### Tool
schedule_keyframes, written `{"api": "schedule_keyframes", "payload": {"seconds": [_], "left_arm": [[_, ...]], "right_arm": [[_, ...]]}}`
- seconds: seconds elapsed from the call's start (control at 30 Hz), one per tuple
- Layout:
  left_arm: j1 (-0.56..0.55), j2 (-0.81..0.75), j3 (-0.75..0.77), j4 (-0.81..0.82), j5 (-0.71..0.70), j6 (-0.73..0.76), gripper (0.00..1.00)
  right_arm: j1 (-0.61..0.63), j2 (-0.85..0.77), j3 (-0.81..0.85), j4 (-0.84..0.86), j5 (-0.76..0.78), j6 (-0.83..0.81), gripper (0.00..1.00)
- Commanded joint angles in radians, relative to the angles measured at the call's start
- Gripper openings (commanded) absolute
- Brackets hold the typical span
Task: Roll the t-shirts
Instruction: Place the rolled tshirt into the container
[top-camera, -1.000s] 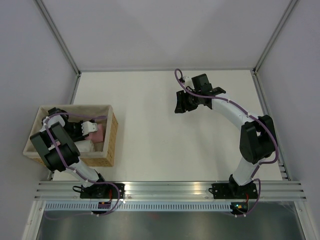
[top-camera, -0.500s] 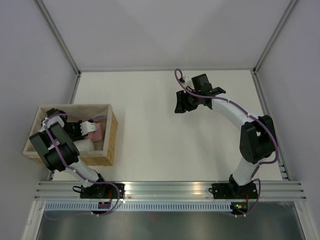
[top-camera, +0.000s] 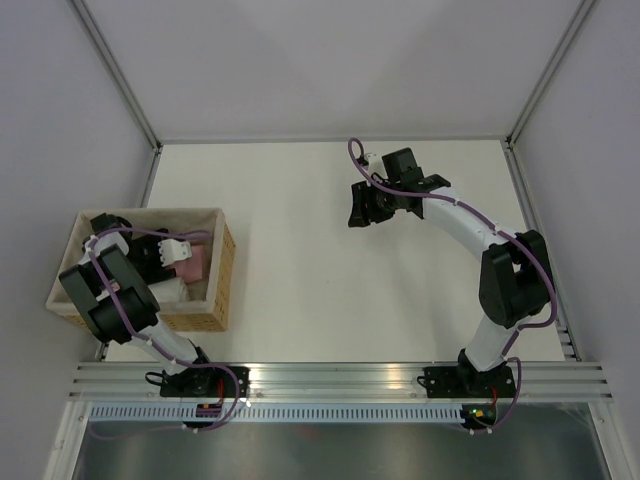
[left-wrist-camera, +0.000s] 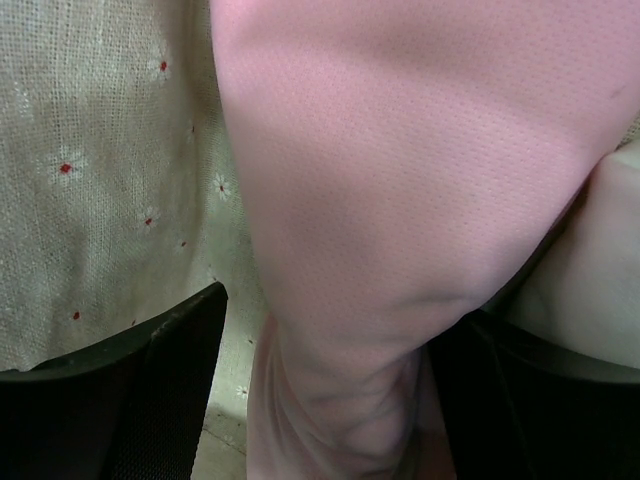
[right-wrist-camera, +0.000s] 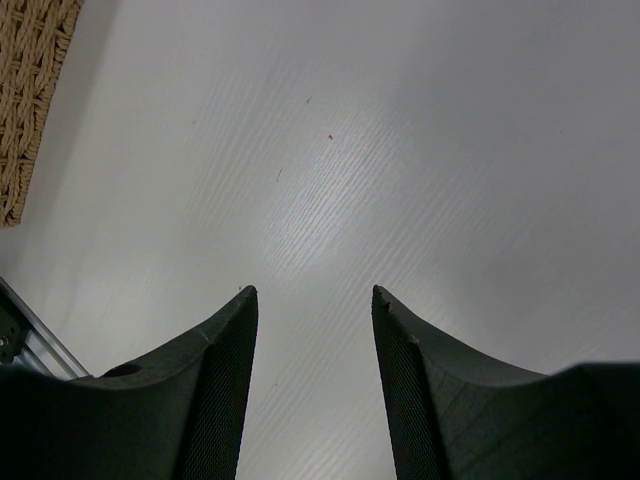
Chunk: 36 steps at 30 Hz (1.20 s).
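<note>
A light-pink t-shirt (top-camera: 197, 266) lies bunched inside the wicker basket (top-camera: 226, 285) at the left. In the left wrist view the pink t-shirt (left-wrist-camera: 400, 170) fills the middle of the frame and runs down between my fingers. My left gripper (left-wrist-camera: 340, 310) is open around it: the right finger touches the cloth, and a strip of lining shows beside the left finger (left-wrist-camera: 180, 350). From above, the left gripper (top-camera: 180, 256) sits down in the basket. My right gripper (top-camera: 361, 214) hovers open over the bare table at centre right, and the right gripper (right-wrist-camera: 310, 292) has nothing between its fingers.
The basket has a beige flowered lining (left-wrist-camera: 100, 150). A paler cloth bundle (left-wrist-camera: 600, 270) lies beside the pink one, and from above the pale bundle (top-camera: 168, 291) shows under the arm. The basket's corner (right-wrist-camera: 30, 80) shows at the right wrist view's upper left. White table (top-camera: 300, 200).
My left wrist has shifted slightly inside the basket. The right arm has barely moved.
</note>
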Motion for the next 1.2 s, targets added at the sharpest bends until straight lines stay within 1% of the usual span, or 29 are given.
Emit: {"api": "schedule_keyframes", "payload": {"seconds": [0.0,0.1,0.13,0.2,0.33,0.63,0.7,1.0,1.13,1.17], "left_arm": [[0.014,-0.015,0.014,0.082,0.007,0.509,0.84],[0.014,-0.026,0.029,0.068,0.007,0.514,0.86],[0.014,-0.032,0.028,0.067,-0.002,0.527,0.88],[0.014,-0.046,0.019,0.059,-0.03,0.538,0.97],[0.013,-0.072,0.023,0.042,-0.026,0.528,0.99],[0.013,-0.142,0.074,-0.045,-0.016,0.488,1.0],[0.013,-0.15,0.072,-0.077,-0.038,0.491,1.0],[0.014,-0.193,0.022,-0.1,-0.111,0.471,1.0],[0.013,-0.224,0.029,-0.148,-0.096,0.439,1.0],[0.013,-0.228,0.035,-0.181,-0.095,0.426,1.0]], "right_arm": [[0.005,-0.024,0.0,0.011,-0.014,-0.002,0.56],[0.006,-0.017,0.002,0.015,-0.027,-0.002,0.56],[0.006,-0.017,0.0,0.02,-0.028,-0.004,0.56],[0.008,-0.014,-0.003,0.023,-0.033,-0.01,0.56],[0.009,-0.014,-0.015,0.044,-0.05,-0.018,0.56],[0.008,-0.01,-0.053,0.089,-0.097,-0.042,0.56],[0.008,-0.011,-0.066,0.092,-0.099,-0.051,0.57],[0.008,-0.025,-0.092,0.095,-0.106,-0.077,0.57],[0.008,-0.027,-0.098,0.103,-0.112,-0.077,0.57],[0.008,-0.027,-0.098,0.104,-0.114,-0.077,0.57]]}}
